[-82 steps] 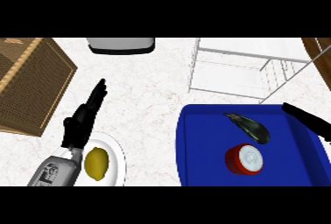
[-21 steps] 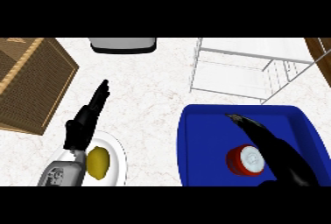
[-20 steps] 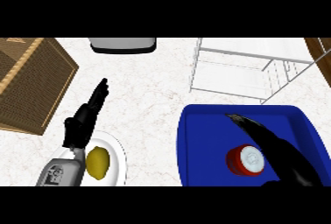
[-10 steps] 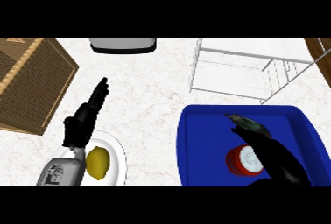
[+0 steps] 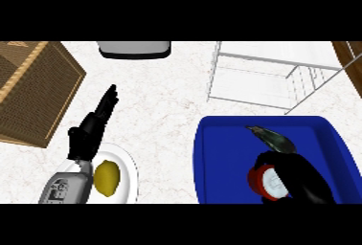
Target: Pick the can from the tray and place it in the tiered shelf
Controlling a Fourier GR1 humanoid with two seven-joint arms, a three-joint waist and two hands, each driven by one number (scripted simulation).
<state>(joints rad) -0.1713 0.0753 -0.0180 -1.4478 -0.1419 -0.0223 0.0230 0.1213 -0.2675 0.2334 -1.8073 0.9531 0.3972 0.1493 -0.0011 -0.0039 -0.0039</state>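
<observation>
The red can (image 5: 263, 183) with a pale lid stands in the blue tray (image 5: 220, 162) at the lower right. My right hand (image 5: 302, 178) comes in from the lower edge and curls over the can's top and right side, hiding part of it. The white wire tiered shelf (image 5: 263, 76) stands beyond the tray at the upper right, well away from the hand. My left hand (image 5: 90, 130) rests at the left with straight fingers pointing up, holding nothing.
A dark oblong object (image 5: 271, 139) lies in the tray just beyond the can. A white plate (image 5: 126, 165) with a yellow lemon (image 5: 107, 177) sits under my left forearm. A wicker basket (image 5: 28, 91) fills the left side; a grey object (image 5: 134, 49) sits at the back.
My right hand came in over the tray, reached past the can, then drew back and curled its fingers round it. The left hand has stayed still.
</observation>
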